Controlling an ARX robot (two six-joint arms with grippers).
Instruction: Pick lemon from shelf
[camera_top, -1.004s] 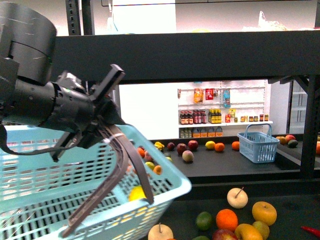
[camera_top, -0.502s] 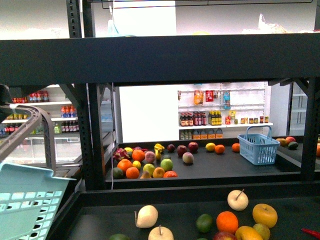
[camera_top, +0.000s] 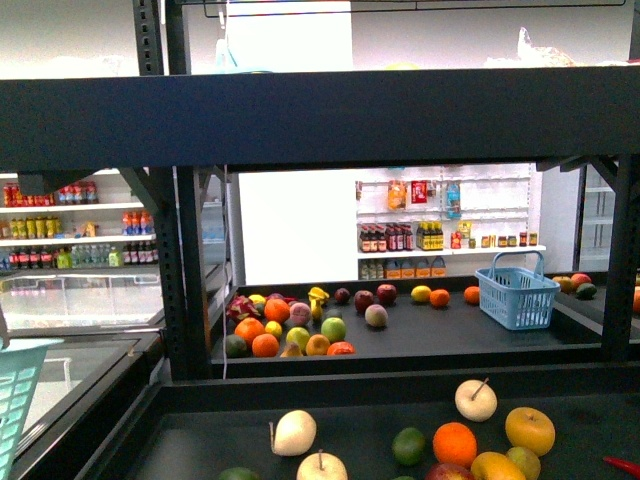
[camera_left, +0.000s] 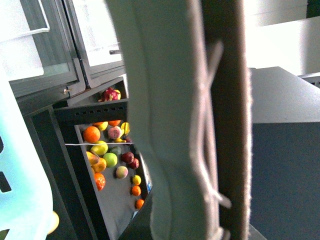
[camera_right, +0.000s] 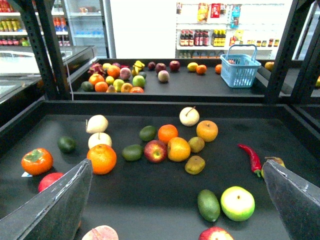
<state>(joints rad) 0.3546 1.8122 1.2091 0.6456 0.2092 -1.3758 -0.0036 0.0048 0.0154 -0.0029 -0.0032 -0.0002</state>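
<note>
The black shelf (camera_top: 330, 110) fills the front view, and its near deck (camera_right: 150, 200) holds loose fruit. My left gripper (camera_left: 197, 150) is shut on the basket handle (camera_left: 225, 100), which fills the left wrist view. The pale turquoise basket (camera_left: 20, 175) hangs beside it, and only its corner (camera_top: 12, 400) shows in the front view. A small yellow rounded thing (camera_left: 52, 222) peeks past the basket wall; I cannot tell whether it is the lemon. An oval yellow fruit (camera_top: 421, 292) lies on the far deck. My right gripper (camera_right: 172, 210) is open and empty above the near deck.
Below the right gripper lie an orange (camera_right: 101, 158), a green apple (camera_right: 237, 203), an avocado (camera_right: 208, 205) and a red chili (camera_right: 250, 157). A small blue basket (camera_top: 516, 290) stands on the far deck. Black posts (camera_top: 190, 270) flank the opening. White bottle shelves (camera_top: 440, 235) stand behind.
The left arm and the turquoise basket have swung left out of the front view, leaving only a corner at the lower left. The shelf and its fruit are now uncovered.
</note>
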